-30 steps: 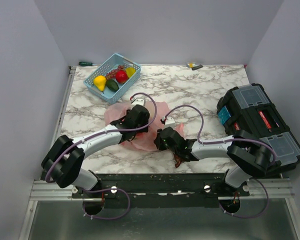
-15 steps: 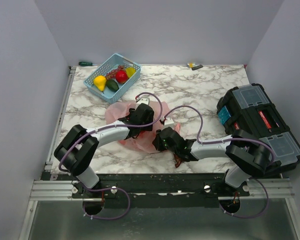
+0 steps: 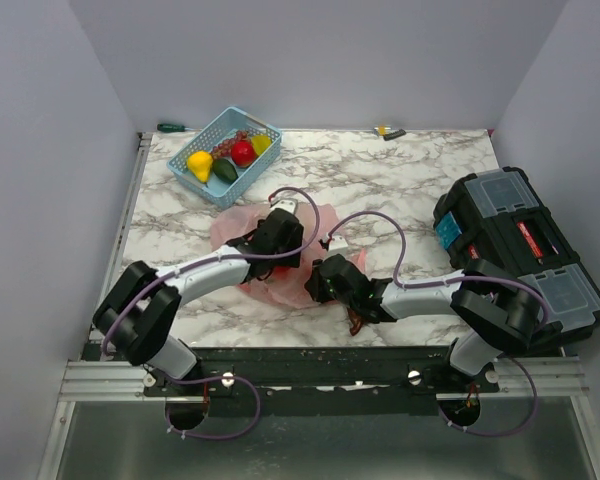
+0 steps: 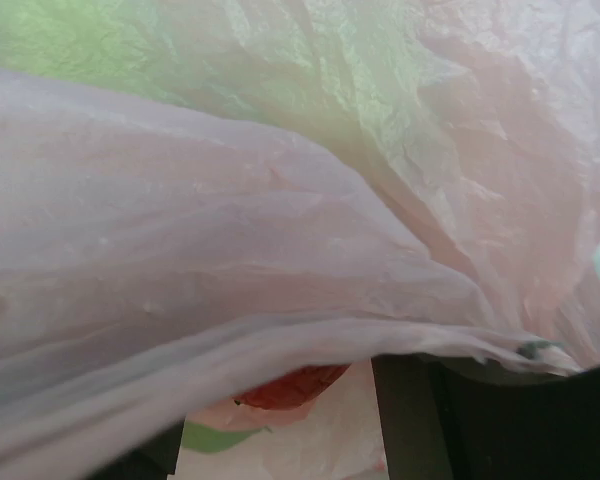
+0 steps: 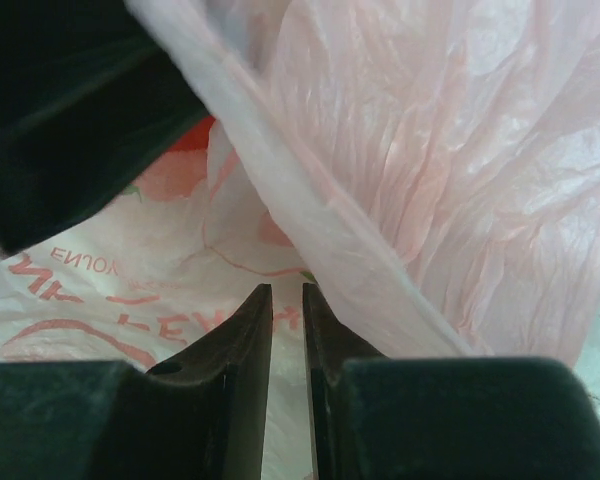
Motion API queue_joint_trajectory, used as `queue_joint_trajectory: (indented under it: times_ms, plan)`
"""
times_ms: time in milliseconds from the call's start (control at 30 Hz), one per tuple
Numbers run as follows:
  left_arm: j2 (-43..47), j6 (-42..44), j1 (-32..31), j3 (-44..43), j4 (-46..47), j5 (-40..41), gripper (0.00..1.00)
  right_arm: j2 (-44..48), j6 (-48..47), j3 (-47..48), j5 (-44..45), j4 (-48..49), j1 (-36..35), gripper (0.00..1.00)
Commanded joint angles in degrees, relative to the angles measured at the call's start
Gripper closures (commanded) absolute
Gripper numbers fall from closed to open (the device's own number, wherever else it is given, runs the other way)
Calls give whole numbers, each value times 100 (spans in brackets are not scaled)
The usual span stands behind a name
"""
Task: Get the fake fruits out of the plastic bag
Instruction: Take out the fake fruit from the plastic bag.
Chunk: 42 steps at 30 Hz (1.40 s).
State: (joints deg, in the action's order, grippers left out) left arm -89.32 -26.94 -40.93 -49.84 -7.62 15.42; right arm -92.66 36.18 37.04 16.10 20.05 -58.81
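- The marble counter (image 3: 400,180) carries everything; both arms reach in from its near edge and meet at its middle.
- A black toolbox (image 3: 515,240) with clear lid compartments sits at the right edge, well apart from the rest.
- The pink plastic bag (image 3: 230,228) lies crumpled at the centre of the counter, under both wrists, near the basket.
- The light blue lattice basket (image 3: 202,136) stands at the far left corner and holds five fake fruits.
- The left end effector (image 3: 275,238) is buried in the bag; film drapes across its camera, so I cannot tell how its jaws stand.
- The right end effector (image 5: 287,300) rests against the bag's printed side, its fingers drawn almost together with only a thin slit between them. Whether film is pinched there does not show.
- In the basket lie a yellow pear (image 3: 198,164), a red apple (image 3: 243,152), a green fruit (image 3: 224,171), a yellow-green one (image 3: 262,143) and a bunch of grapes.
- Inside the bag, a red fruit (image 4: 290,385) shows under the film.
- A green-handled screwdriver (image 3: 170,127) lies at the far edge.
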Motion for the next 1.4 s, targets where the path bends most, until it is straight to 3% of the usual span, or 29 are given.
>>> queue_joint_trajectory:
  times_ms: [0,300,500,667,733,933,1200,1367]
  plan:
    - [992,66,7,326,-479,-461,77,85,64,-88,61,17,-8,79]
    - [2661,28,8,838,-978,-1621,84,48,30,-75,90,50,-9,79]
    - [3507,34,12,656,-1490,-2206,87,-31,3,-43,95,62,-11,79]
    - [3964,229,15,53,-2081,-2129,93,-148,5,-30,58,80,-8,79]
    - [4092,479,37,-497,-2480,-1772,100,-206,10,-6,37,86,-9,79]
    - [4176,681,245,-1027,-2742,-1482,100,-215,-32,27,60,64,-11,79]
    - [3708,432,1228,-1787,-2654,-471,100,-225,-93,24,1,133,-9,79]
    - [2945,-485,2592,-2023,-1598,-1313,100,-178,-102,-54,25,179,-6,79]
